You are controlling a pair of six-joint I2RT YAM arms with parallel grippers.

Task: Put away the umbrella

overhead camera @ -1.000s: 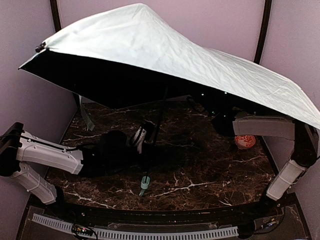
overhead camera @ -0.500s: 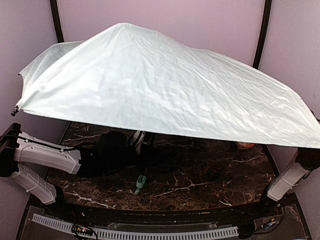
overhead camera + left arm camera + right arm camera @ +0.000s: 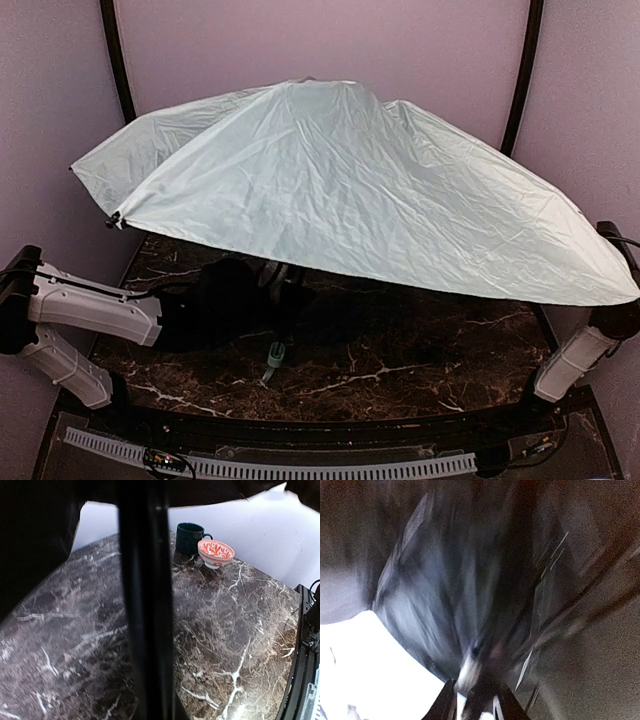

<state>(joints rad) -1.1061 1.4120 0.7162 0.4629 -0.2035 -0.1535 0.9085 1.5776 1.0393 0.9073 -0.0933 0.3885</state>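
Top external: umbrella (image 3: pixel 350 210) open, long axis running from handle (image 3: pixel 274 353) up and rearward to apex. Left claw (image 3: pixel 274 274) clamped on shaft (image 3: pixel 147 605), handle just beneath it. Canopy hides right claw (image 3: pixel 475 705); its wrist view is blurred, opening unclear.

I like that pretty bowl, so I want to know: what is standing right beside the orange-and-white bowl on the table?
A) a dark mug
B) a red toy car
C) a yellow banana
A: under the open umbrella, the left wrist view shows a dark mug standing right by the bowl on the marble table.
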